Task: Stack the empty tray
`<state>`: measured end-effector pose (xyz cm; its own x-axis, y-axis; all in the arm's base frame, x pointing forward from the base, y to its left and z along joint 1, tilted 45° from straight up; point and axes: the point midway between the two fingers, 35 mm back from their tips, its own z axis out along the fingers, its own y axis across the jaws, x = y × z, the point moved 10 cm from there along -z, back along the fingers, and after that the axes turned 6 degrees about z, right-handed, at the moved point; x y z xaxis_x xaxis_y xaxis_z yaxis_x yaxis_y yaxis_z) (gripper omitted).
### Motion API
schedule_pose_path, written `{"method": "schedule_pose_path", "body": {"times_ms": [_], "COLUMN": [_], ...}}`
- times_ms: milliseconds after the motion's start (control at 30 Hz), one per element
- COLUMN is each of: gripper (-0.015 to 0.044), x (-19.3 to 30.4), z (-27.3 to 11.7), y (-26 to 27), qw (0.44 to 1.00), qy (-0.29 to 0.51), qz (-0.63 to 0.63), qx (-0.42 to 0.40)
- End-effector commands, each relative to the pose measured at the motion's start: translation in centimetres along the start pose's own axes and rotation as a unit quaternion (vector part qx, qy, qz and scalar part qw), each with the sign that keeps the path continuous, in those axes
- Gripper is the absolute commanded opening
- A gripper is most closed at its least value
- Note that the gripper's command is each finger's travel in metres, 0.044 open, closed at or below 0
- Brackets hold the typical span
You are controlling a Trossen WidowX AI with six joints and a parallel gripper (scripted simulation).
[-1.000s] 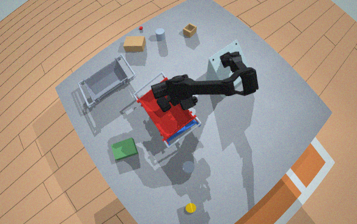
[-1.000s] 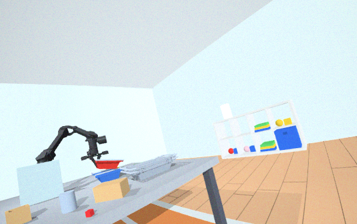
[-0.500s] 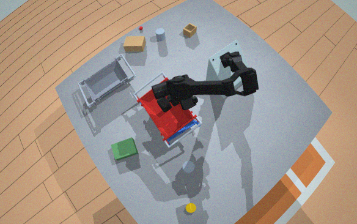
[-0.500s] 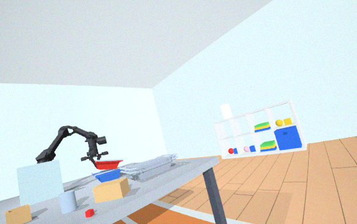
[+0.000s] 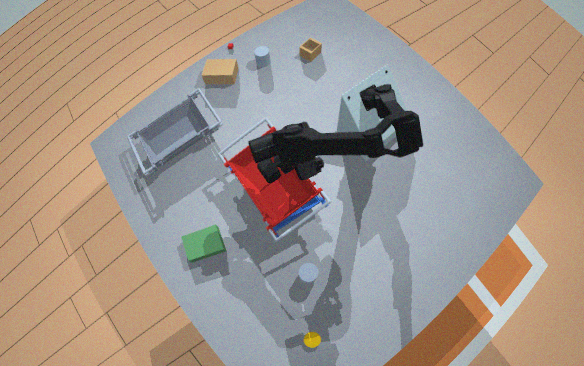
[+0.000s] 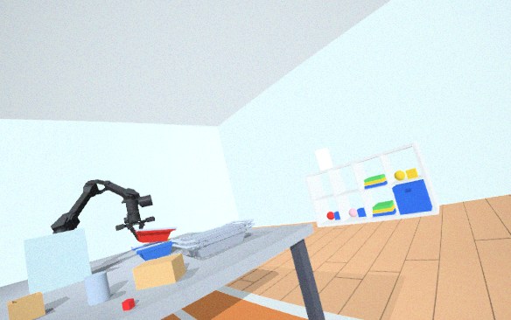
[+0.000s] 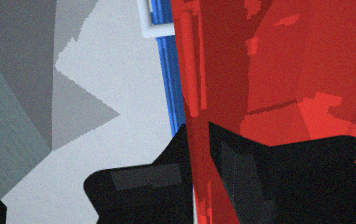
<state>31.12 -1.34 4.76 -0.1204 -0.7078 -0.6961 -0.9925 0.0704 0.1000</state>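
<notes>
The red tray [image 5: 280, 200] [image 6: 153, 237] [image 7: 285, 75] looks empty and hangs nearly level. My gripper [image 5: 296, 162] [image 6: 136, 232] [image 7: 195, 127] is shut on its long side wall. The blue tray [image 5: 300, 213] [image 6: 155, 251] [image 7: 172, 75] stands right under it, and its load is hidden. In the wrist view a pale wire bar [image 7: 159, 31] crosses above the blue tray and runs under the red one. In the top view, pale wire loops [image 5: 244, 137] [image 5: 302, 220] stick out past both ends of the red tray. Whether the trays touch is unclear.
A grey tray with wire bars [image 5: 175, 132] stands left of the pair. A green block [image 5: 204, 243], a pale cylinder [image 5: 308, 272] and a yellow disc [image 5: 312, 340] stand in front. A tan block [image 5: 220, 72] [image 6: 157, 275] and another cylinder [image 5: 262, 56] [image 6: 97, 288] stand behind.
</notes>
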Motion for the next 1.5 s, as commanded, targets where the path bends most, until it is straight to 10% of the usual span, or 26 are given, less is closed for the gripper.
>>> {"method": "schedule_pose_path", "body": {"times_ms": [0,1467], "gripper": [0.0000,0.0000], "x": [-0.12,-0.02], "z": [0.62,0.47], "y": [0.30,0.19], "qw": [1.000,1.000], "qy": [0.001,0.000], "qz": [0.003,0.001], "qx": [-0.012,-0.004]}}
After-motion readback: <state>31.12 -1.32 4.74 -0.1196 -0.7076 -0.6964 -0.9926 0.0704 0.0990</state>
